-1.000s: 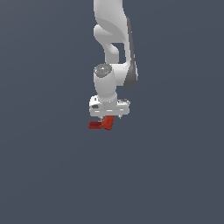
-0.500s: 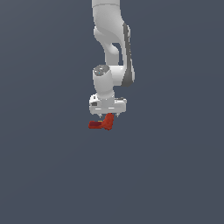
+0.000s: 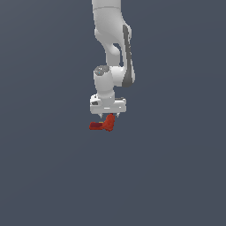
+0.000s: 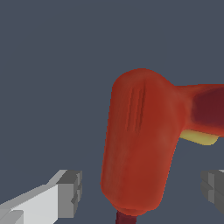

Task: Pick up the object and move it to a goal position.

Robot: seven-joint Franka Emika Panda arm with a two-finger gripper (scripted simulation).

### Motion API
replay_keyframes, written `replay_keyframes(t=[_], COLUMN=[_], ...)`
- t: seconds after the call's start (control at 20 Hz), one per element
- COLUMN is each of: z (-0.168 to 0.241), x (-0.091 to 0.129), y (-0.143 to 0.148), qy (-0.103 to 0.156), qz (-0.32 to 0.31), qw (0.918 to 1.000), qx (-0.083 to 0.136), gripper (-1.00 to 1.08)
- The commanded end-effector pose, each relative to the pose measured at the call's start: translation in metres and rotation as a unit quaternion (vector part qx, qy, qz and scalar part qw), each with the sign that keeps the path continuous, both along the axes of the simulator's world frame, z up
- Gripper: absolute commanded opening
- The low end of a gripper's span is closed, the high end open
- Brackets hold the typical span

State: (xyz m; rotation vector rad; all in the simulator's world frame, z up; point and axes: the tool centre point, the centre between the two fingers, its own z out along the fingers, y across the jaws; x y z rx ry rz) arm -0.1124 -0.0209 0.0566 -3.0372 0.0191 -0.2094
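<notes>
The object (image 3: 102,125) is a small red-orange L-shaped piece lying on the flat grey ground, directly under my white gripper (image 3: 108,115). In the wrist view the object (image 4: 140,140) fills the middle, its thick rounded arm running between my two fingers and its thinner bar leading off sideways with a small yellow patch under it. My gripper (image 4: 142,190) is open. One grey fingertip (image 4: 71,192) and the other (image 4: 213,188) stand on either side of the thick arm, each with a visible gap to it.
A uniform dark grey surface (image 3: 176,176) surrounds the arm. No other objects, containers or edges show in either view.
The hand sits marginally higher in the exterior view than a second ago. The object has stayed where it was.
</notes>
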Motion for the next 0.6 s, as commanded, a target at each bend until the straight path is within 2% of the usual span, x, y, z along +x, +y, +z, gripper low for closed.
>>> replay_keyframes(t=[0.0,0.55], z=[0.0,-0.024], x=[0.0,0.002], y=[0.0,0.002], qy=[0.0,-0.001], qz=[0.0,0.0], qw=[1.0,1.0], qx=[0.0,0.0], gripper=[1.08,1.08])
